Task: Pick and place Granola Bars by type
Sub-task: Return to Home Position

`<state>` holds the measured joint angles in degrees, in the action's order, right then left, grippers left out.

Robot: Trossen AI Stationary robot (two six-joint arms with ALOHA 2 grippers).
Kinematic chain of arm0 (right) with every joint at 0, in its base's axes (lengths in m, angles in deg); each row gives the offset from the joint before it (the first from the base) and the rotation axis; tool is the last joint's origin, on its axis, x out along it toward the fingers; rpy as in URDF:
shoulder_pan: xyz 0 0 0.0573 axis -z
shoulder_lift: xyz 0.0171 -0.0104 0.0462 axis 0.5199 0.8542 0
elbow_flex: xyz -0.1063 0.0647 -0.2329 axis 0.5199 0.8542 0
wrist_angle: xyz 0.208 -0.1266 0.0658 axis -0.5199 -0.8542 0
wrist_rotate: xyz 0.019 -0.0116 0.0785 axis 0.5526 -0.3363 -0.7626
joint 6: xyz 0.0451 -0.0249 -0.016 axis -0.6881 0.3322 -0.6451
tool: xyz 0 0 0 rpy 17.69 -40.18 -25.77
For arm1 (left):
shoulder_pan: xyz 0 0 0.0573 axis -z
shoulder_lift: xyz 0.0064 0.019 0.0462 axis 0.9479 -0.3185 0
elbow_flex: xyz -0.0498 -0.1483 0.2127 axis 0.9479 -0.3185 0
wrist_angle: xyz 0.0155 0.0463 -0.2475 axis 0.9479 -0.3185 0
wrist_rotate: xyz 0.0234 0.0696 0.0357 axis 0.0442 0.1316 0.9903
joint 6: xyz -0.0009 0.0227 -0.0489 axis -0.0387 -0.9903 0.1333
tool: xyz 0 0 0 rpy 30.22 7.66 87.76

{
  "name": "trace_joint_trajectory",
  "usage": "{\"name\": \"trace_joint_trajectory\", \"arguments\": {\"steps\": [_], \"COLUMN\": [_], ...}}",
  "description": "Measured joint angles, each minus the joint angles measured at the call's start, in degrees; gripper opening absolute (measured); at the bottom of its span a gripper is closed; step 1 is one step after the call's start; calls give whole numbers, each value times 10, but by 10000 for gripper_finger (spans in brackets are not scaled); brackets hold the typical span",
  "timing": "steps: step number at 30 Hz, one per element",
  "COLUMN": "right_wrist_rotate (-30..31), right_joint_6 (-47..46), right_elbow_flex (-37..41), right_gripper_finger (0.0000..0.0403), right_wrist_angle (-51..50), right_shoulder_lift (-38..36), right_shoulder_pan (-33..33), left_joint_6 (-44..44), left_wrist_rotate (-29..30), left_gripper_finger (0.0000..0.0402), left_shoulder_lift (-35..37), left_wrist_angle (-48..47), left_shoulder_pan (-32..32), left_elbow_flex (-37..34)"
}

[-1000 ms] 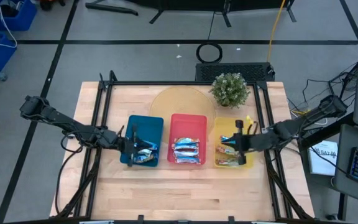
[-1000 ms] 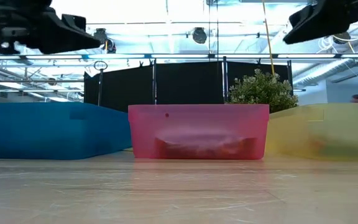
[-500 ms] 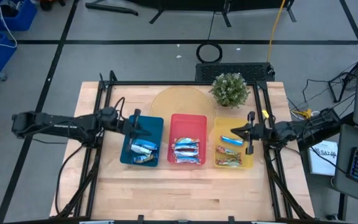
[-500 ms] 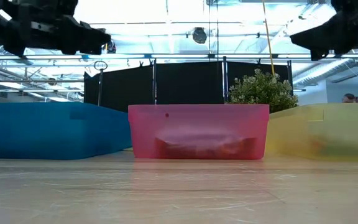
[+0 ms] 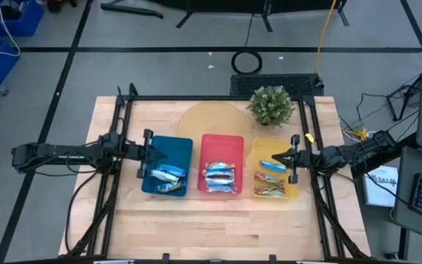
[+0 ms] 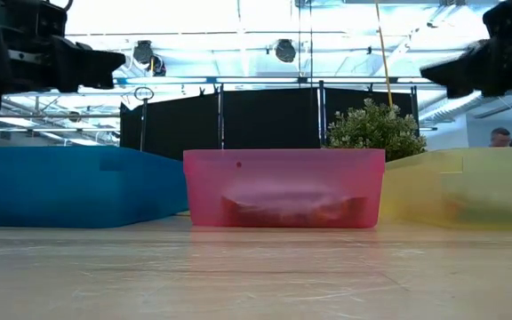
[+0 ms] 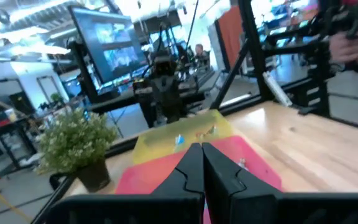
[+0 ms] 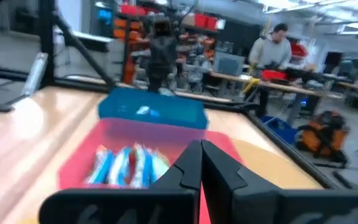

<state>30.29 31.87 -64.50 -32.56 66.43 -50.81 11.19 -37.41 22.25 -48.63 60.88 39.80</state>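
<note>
Sorted bars lie in three trays seen in the high view. Blue granola bars (image 5: 168, 176) rest in the blue tray (image 5: 173, 145). Silvery-blue bars (image 5: 220, 176) rest in the red tray (image 5: 222, 143). Orange-red bars (image 5: 269, 188) and one blue bar (image 5: 272, 166) lie in the yellow tray (image 5: 268, 149). My left gripper (image 5: 158, 153) hovers shut above the blue tray's left edge, pointing right. My right gripper (image 5: 284, 160) hovers shut above the yellow tray's right edge, pointing left. Both are empty and hang high in the low view: the left gripper (image 6: 114, 60) and the right gripper (image 6: 429, 71).
A potted plant (image 5: 271, 105) stands behind the yellow tray, next to a pale round disc (image 5: 207, 117) on the wood. Black frame rails run along the table's left and right sides. Bare tabletop (image 5: 211, 224) lies in front of the trays. A person works in the room beyond.
The left gripper has pulled back from over the bars in the blue tray toward the table's left and far side, ending at the tray's left edge. The right gripper has drawn back from over the yellow tray toward its right edge. The bars have stayed still.
</note>
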Motion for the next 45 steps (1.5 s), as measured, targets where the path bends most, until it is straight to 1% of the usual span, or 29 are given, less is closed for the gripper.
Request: {"name": "trace_joint_trajectory", "arguments": {"steps": [1,4,8,12,15,18,21,23,29,31,34,37,40,45], "right_wrist_rotate": [9,9,14,67,70,72,105,115,114,117,144,164,175,177], "right_joint_6": [4,-7,-21,-12,3,6,-5,-18,-23,-24,-29,-28,-35,-37], "right_elbow_flex": [9,28,29,29,25,14,13,14,14,14,14,14,15,25], "right_gripper_finger": [0,0,0,0,0,0,0,0,0,0,0,0,0,0], "right_wrist_angle": [9,36,20,19,14,-12,-33,-42,-40,-40,-42,-44,-47,-44], "right_shoulder_lift": [-1,-8,-13,-32,-45,-45,-45,-45,-45,-45,-45,-45,-45,-42], "right_shoulder_pan": [0,0,0,-1,-10,-26,-38,-43,-74,-84,-99,-108,-112,-112], "left_joint_6": [5,4,5,17,9,2,0,0,17,23,31,41,42,32], "left_wrist_rotate": [-6,-22,-10,43,64,68,68,75,83,86,98,117,133,138], "left_gripper_finger": [1,1,1,1,0,0,0,0,0,0,0,0,0,0], "left_shoulder_lift": [0,0,-1,11,39,85,133,159,234,258,291,312,310,311], "left_wrist_angle": [9,12,8,2,-27,-73,-135,-169,-209,-238,-285,-335,-339,-341], "left_shoulder_pan": [-1,-2,-1,0,7,9,9,9,9,9,9,9,10,17], "left_elbow_flex": [-3,-3,-3,-3,-3,-3,-3,-3,-2,-2,-2,-2,-2,-2]}}
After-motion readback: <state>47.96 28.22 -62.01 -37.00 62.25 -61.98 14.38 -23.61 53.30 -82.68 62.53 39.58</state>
